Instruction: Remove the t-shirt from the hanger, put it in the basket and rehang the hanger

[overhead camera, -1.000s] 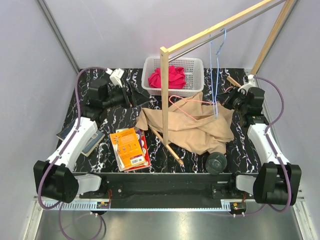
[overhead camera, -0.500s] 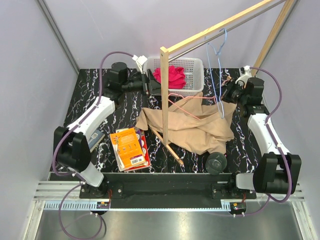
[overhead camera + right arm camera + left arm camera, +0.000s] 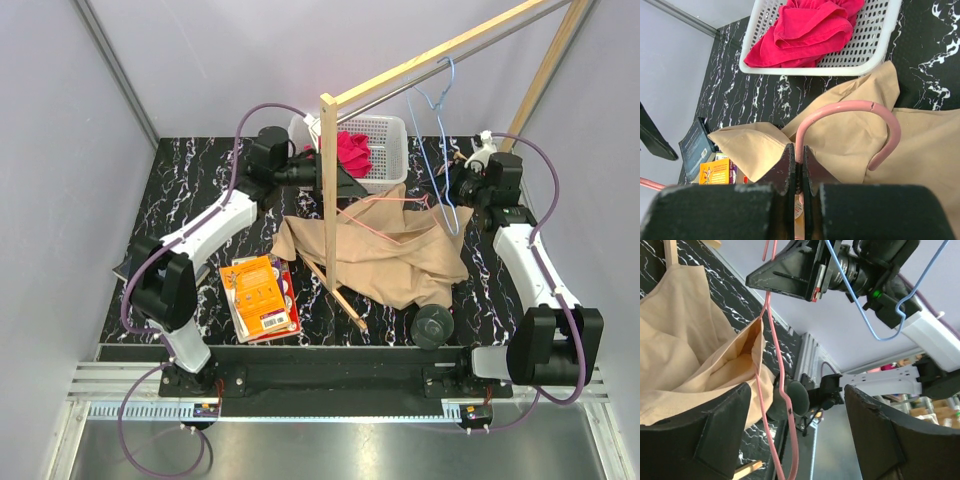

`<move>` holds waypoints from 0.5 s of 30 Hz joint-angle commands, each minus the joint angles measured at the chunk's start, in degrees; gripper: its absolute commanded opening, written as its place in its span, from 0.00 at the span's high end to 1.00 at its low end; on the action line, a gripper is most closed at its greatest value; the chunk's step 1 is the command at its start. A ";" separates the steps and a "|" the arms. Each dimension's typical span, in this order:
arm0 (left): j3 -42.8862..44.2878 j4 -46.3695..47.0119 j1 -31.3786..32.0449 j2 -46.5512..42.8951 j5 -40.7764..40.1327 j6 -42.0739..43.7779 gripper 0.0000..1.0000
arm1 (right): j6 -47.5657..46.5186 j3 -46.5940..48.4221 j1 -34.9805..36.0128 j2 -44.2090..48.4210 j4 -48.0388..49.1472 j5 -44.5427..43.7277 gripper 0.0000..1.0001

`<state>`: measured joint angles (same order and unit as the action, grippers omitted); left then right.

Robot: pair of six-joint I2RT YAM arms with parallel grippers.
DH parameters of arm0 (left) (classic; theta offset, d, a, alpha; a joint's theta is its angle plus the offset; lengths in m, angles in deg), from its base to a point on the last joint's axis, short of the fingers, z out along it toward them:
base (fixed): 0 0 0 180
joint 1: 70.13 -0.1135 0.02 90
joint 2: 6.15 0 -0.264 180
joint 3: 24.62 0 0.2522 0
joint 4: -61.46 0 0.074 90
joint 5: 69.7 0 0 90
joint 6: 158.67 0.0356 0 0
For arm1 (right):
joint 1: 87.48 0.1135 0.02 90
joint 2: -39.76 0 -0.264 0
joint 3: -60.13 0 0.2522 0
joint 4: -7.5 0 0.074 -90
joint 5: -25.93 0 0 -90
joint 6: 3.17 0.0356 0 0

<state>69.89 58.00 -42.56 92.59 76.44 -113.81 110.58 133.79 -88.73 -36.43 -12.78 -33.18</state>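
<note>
T-shirt, beige, lies crumpled on the black marbled bench just in front of the white basket. Its far edge is lifted on the pink hanger. The left arm reaches past the wooden post with its jaws wide. The hanger's thin wire runs between them, and whether they touch it cannot be told. The right arm has its jaws pinched tight on the hanger's hook. A blue hanger hangs on the rail above.
</note>
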 commanded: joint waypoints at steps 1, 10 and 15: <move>3.71 -9.15 2.05 -2.59 -6.12 12.09 0.24 | -0.28 3.38 0.64 0.07 0.37 -0.40 1.00; 4.68 -15.40 2.75 -1.09 -8.06 17.63 0.50 | 0.60 3.38 0.91 0.24 0.37 -0.92 1.00; 4.94 -17.16 2.75 -1.18 -7.88 18.60 0.71 | 0.95 3.21 0.91 0.59 0.28 -1.97 0.98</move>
<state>72.44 42.11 -39.85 92.55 69.23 -98.01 110.75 134.62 -88.23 -36.45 -13.24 -33.59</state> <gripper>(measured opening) 0.359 0.031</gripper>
